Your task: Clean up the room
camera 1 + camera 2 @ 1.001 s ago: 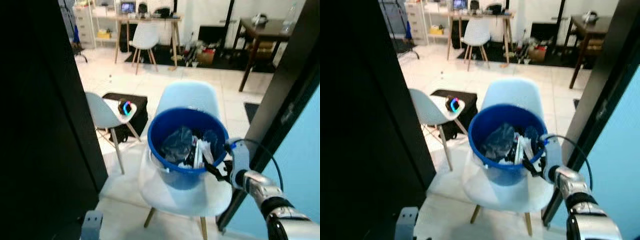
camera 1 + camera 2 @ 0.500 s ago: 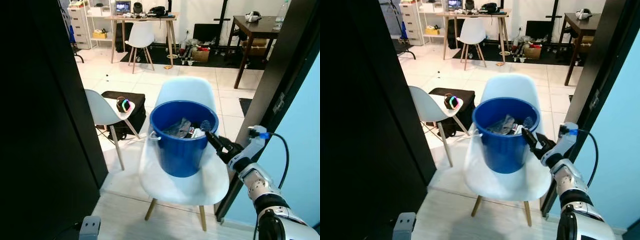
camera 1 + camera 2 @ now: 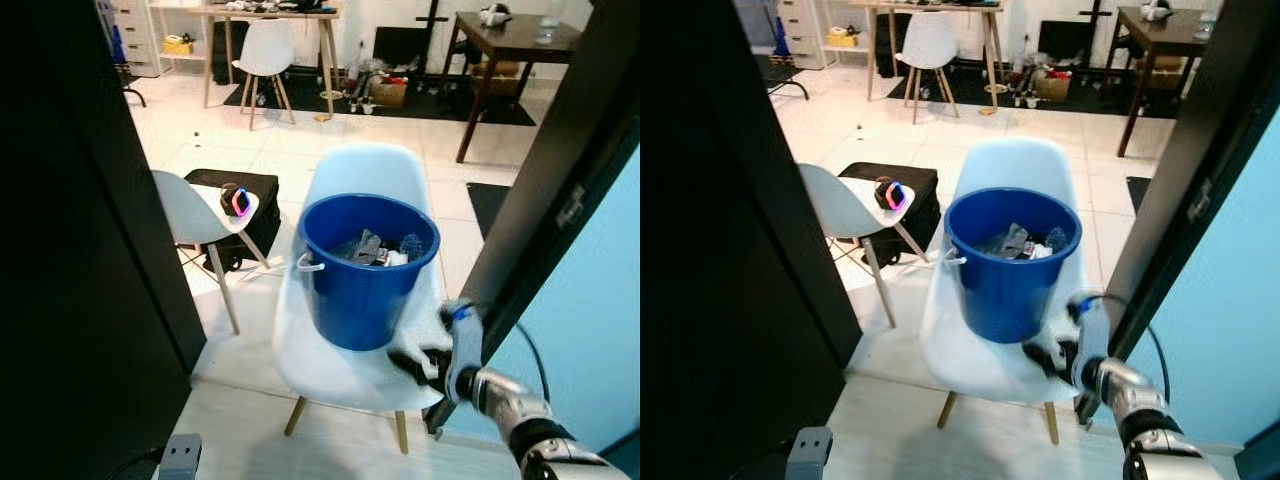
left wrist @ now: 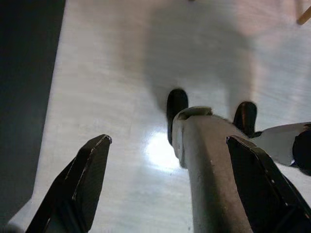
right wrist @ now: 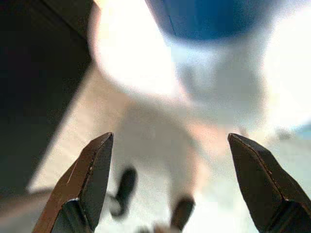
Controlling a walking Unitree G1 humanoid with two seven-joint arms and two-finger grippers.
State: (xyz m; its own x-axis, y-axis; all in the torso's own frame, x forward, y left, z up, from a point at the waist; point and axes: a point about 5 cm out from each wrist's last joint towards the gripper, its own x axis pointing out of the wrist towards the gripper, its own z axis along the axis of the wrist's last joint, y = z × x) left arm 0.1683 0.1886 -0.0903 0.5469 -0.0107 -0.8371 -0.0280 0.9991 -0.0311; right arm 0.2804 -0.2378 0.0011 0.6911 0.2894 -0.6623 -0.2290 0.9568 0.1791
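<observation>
On the far left a broad black panel (image 3: 70,230) walls off the view, and just past its edge sits a small white chair (image 3: 190,215) with a dark round gadget (image 3: 236,201) glowing pink and blue on its seat, a black bag (image 3: 250,195) on the floor right behind it. Down at the near left the left gripper (image 4: 170,189) hangs low over the pale glossy floor tiles (image 4: 121,73), its two black fingers (image 4: 82,179) spread wide, the robot's grey leg and dark feet between them.

Centre stage now: a smooth white moulded chair (image 3: 350,365) on wooden legs, and on its seat the round blue plastic bucket (image 3: 365,270), upright, white handle lug showing, crumpled wrappers and other rubbish (image 3: 380,248) piled inside below the rim.

To the right, the right gripper (image 3: 415,362) is blurred, low over the near right edge of the seat, beside the bucket's base and apart from it. Half a second ago it was up at the rim; it has dropped clear. In the wrist view its fingers (image 5: 87,174) stand wide apart, holding nothing.

Hard right, a dark slanting door frame (image 3: 545,210) and a light blue wall (image 3: 590,330) crowd that arm. In the far room there are a dark wooden worktop (image 3: 510,35), a pale desk (image 3: 265,15) and another white chair (image 3: 265,50).
</observation>
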